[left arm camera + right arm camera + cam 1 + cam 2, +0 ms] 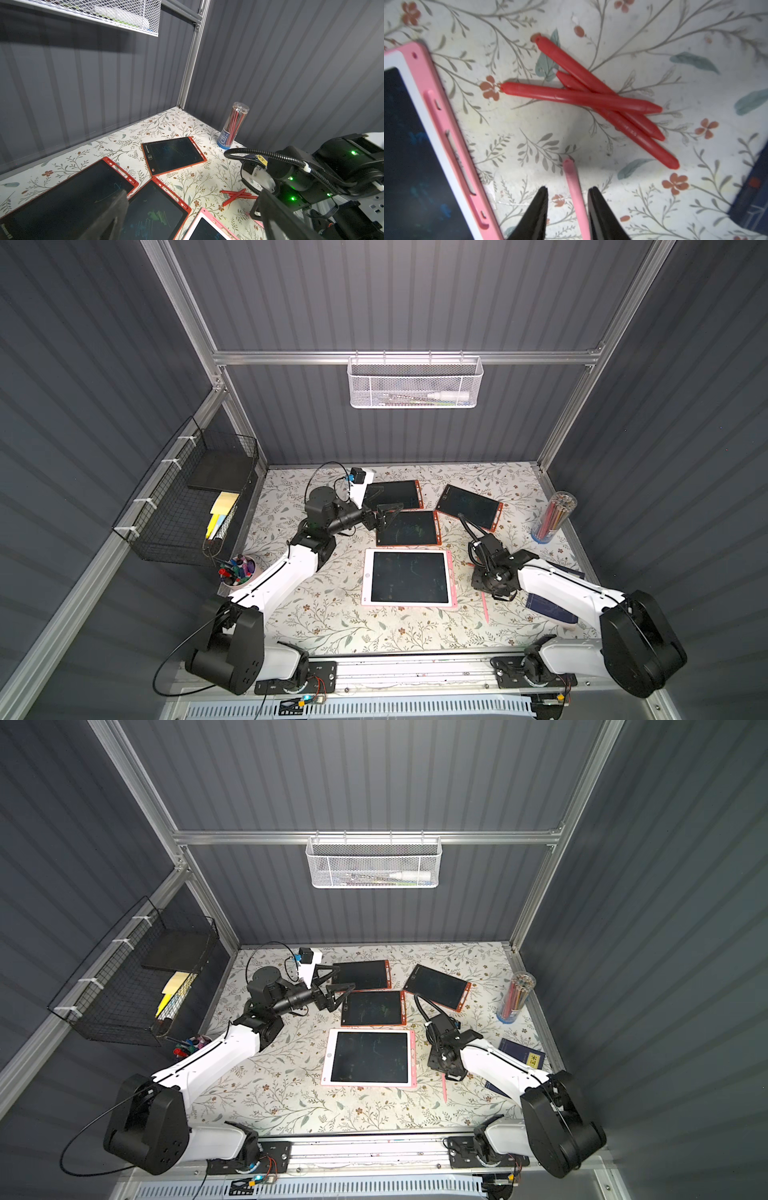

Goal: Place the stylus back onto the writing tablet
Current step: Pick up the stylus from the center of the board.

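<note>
Right gripper (568, 188) straddles the pink stylus (572, 176), jaws apart

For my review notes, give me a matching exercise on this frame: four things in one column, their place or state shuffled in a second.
1. pink stylus
2. red styluses
3. pencil tube
4. left gripper

a. upright at the right edge of the table
b. open, above the red-framed tablets
c. crossed in a pile
d. between the fingers of the right gripper

Pairs: 1-d, 2-c, 3-a, 4-b
</note>
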Action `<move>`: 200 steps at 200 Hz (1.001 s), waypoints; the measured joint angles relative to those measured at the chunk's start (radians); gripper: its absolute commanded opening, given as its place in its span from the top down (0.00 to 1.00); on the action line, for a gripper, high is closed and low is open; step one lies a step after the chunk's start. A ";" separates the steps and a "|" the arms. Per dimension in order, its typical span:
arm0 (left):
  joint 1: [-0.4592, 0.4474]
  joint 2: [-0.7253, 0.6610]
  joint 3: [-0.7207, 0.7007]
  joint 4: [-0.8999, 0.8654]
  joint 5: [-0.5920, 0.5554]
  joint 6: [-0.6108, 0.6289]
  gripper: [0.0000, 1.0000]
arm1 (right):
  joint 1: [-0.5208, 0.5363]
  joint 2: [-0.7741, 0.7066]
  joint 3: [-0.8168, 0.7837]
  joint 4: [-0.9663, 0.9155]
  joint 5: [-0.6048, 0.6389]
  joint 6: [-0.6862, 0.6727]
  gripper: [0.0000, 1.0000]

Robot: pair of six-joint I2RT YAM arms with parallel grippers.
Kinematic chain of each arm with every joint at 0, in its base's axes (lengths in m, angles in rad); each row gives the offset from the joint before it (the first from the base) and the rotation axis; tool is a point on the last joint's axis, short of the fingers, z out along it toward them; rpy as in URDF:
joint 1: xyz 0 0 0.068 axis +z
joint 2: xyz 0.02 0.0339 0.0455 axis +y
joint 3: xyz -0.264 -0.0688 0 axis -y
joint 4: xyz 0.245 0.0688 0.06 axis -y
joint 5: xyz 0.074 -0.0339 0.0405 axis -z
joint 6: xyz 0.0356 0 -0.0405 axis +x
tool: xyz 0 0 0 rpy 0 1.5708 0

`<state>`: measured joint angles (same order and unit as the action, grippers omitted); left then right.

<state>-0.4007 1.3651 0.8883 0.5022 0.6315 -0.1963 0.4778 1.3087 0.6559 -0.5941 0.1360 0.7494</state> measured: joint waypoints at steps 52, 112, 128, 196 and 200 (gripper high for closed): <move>-0.007 0.000 0.000 0.000 -0.003 0.000 0.00 | 0.014 0.004 -0.023 -0.017 -0.023 -0.006 0.65; -0.018 0.000 0.000 0.000 -0.011 0.000 0.01 | 0.014 0.050 -0.017 -0.015 -0.024 -0.017 0.68; -0.018 0.000 0.000 0.000 -0.011 0.000 0.00 | 0.014 0.060 -0.010 -0.015 -0.024 -0.018 0.70; -0.018 0.000 0.000 0.000 -0.022 0.000 0.01 | 0.020 0.101 0.021 0.010 -0.029 -0.016 0.81; -0.018 0.000 0.000 0.000 -0.022 0.000 0.01 | 0.021 0.103 0.021 0.011 -0.029 -0.016 0.81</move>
<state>-0.4187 1.3651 0.8879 0.5018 0.6094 -0.1959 0.4988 1.4113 0.6773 -0.5831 0.1074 0.7330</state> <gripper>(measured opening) 0.994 0.197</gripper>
